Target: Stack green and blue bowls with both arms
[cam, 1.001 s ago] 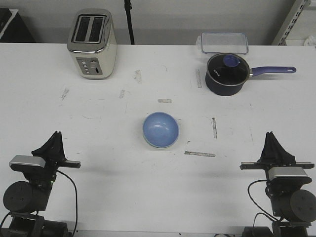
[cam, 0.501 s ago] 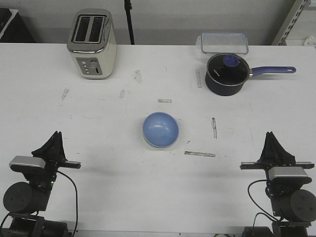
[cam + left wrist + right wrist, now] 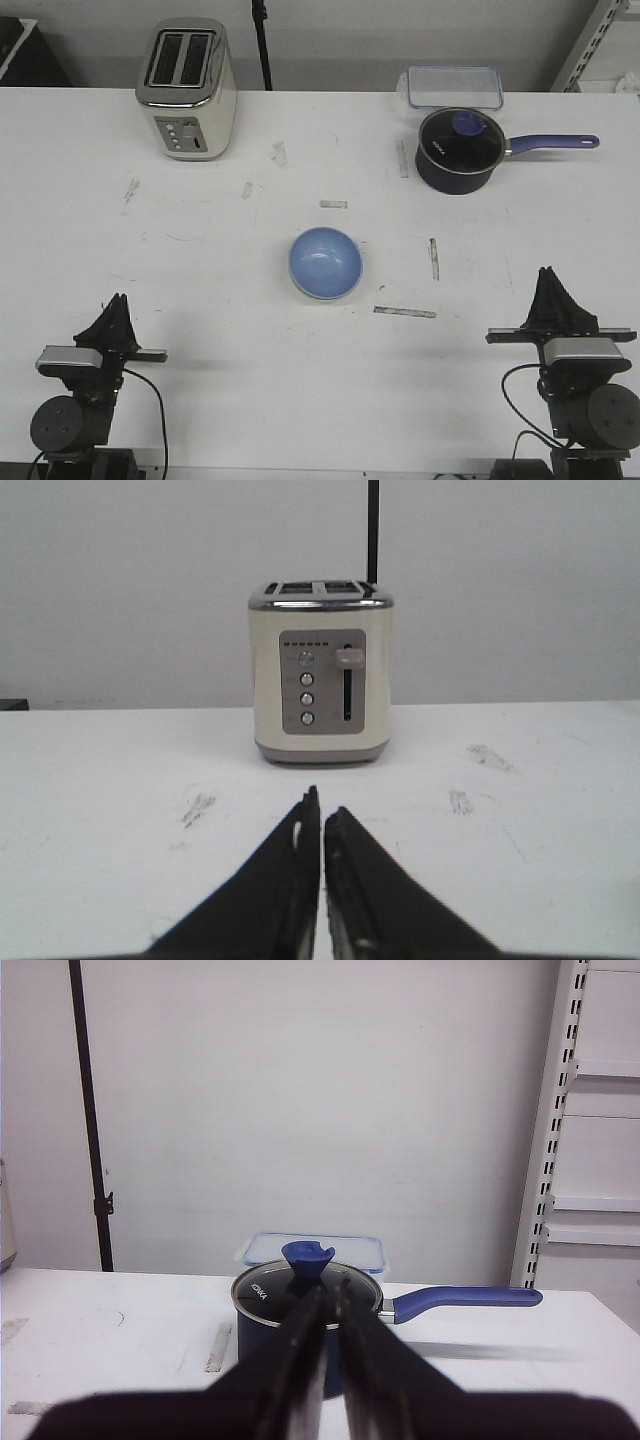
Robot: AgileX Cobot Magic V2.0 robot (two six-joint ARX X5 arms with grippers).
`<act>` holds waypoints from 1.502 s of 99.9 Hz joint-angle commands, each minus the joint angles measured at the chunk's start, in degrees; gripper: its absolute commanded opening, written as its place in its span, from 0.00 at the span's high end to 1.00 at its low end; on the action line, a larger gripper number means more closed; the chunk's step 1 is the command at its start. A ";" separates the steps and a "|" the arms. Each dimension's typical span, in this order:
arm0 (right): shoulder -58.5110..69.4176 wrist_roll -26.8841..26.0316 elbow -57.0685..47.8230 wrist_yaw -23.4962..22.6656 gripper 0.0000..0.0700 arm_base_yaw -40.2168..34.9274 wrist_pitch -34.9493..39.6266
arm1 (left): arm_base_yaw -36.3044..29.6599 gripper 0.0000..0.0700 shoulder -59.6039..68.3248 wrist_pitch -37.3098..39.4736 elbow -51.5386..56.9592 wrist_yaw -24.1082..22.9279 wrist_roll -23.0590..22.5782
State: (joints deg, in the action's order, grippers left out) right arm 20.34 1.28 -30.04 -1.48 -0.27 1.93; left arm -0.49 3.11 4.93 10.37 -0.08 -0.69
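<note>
Since a second ago the left arm (image 3: 75, 385) has moved lower; the right arm (image 3: 575, 375) is unchanged. We judge stacking finished. One blue bowl (image 3: 326, 262) sits mid-surface (image 3: 220, 300), a pale rim beneath it, presumably the green one. Also one toaster (image 3: 186, 88), one saucepan (image 3: 458, 150), one container (image 3: 452, 85). Fingers of both arms pressed together, holding nothing.
</note>
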 commanded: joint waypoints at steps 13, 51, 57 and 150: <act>-0.07 0.09 -0.31 0.00 0.99 -0.04 -0.66 | 0.15 1.00 -2.49 -0.57 -3.52 -0.15 0.79; -0.07 0.07 -0.31 0.00 0.99 -0.04 -0.66 | 0.13 1.00 -2.95 1.97 -9.70 0.39 2.25; -0.07 0.07 -0.31 0.00 0.99 -0.04 -0.63 | 0.13 1.00 -2.95 2.12 -9.70 0.28 2.27; -0.07 0.07 -0.31 0.00 0.99 -0.04 -0.66 | 0.11 1.00 -2.95 4.57 -9.70 -1.20 3.15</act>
State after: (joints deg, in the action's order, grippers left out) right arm 20.34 1.28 -30.04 -1.48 -0.27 1.91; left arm -0.49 0.27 8.86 1.96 -1.23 2.31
